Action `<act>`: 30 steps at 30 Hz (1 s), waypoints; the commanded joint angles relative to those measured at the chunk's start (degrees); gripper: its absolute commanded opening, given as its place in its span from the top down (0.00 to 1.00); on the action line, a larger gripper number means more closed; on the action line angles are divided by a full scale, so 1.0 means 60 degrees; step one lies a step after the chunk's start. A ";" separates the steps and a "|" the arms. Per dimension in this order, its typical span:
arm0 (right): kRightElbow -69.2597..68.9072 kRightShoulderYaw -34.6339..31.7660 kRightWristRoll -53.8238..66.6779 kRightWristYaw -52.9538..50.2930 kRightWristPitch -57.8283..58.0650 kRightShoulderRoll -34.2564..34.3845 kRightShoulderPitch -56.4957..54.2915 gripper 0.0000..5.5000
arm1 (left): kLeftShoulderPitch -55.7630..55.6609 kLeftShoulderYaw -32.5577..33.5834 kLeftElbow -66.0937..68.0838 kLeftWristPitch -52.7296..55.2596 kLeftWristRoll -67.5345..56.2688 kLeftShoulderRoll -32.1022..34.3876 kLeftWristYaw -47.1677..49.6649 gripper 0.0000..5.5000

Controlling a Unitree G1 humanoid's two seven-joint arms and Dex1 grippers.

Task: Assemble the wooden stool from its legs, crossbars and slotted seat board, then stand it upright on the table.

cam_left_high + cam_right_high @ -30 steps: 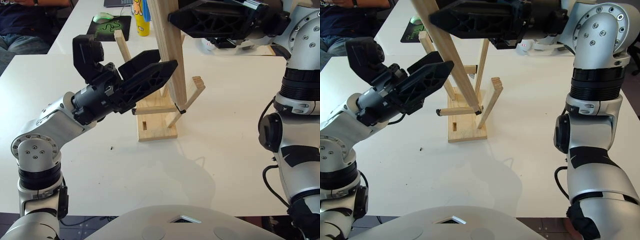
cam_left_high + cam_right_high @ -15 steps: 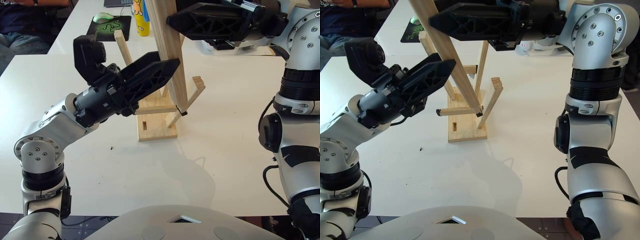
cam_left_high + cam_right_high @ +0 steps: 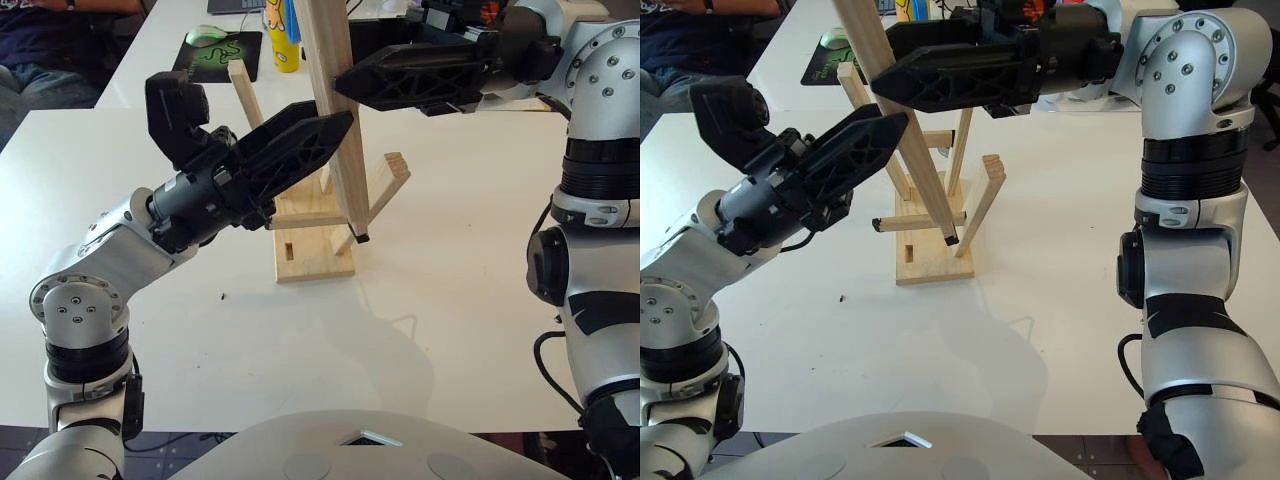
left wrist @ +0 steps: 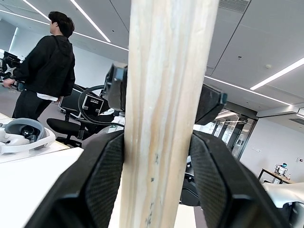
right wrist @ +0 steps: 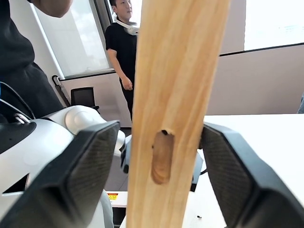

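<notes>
A long wooden leg (image 3: 347,172) stands nearly upright in the air, and only my left gripper holds it. My right gripper (image 3: 350,84) is opening around its upper part, with a slot hole facing the right wrist view (image 5: 162,156). My left gripper (image 3: 335,120) is shut on it just below, one finger (image 4: 104,180) pressing each side. The leg's black-capped lower tip (image 3: 360,238) hangs just above the slotted seat board (image 3: 300,268), which lies flat on the table. Three other legs (image 3: 243,90) (image 3: 388,185) and two crossbars (image 3: 305,218) stand fitted on that board.
A green mouse pad with a mouse (image 3: 222,50) and a yellow bottle (image 3: 284,38) sit on the far table behind the stool parts. A white object (image 3: 1060,96) lies at the back right. The white table (image 3: 430,330) has free room in front of the board.
The right gripper has come down and swung the leg more upright. The leg's lower tip has dropped closer to the seat board. The left gripper has stayed almost in place.
</notes>
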 commanded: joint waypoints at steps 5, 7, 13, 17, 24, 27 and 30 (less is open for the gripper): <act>0.1569 -0.0648 -0.0194 0.0189 -0.0131 -0.0386 -0.1382 0.41 | 0.0199 0.0129 -0.0087 -0.0080 0.0292 0.0075 0.0018 0.62; 0.2405 -0.1204 -0.0005 -0.0014 0.0107 -0.0417 -0.1934 0.41 | 0.0279 0.0178 -0.0099 -0.0085 0.0391 0.0109 -0.0001 0.62; 0.4686 -0.2434 -0.0314 -0.1678 -0.0275 -0.0020 -0.3270 0.41 | 0.0411 0.0341 -0.0103 -0.0103 0.0610 0.0150 -0.0085 0.62; 0.3571 -0.1982 -0.0204 -0.1544 0.0396 0.0260 -0.2552 0.41 | 0.0381 0.0287 -0.0103 -0.0080 0.0757 0.0129 -0.0148 0.62; 0.1474 -0.1645 0.0543 -0.1210 0.1760 0.0387 -0.1402 0.41 | 0.0336 0.0244 -0.0093 -0.0036 0.0822 0.0123 -0.0205 0.62; 0.1052 -0.1711 0.0774 -0.1491 0.2064 0.0600 -0.1166 0.41 | 0.0356 0.0206 -0.0110 -0.0019 0.0853 0.0123 -0.0210 0.62; 0.0576 -0.1634 0.0967 -0.1807 0.2284 0.0960 -0.0965 0.41 | 0.0384 0.0186 -0.0117 -0.0006 0.0870 0.0129 -0.0209 0.62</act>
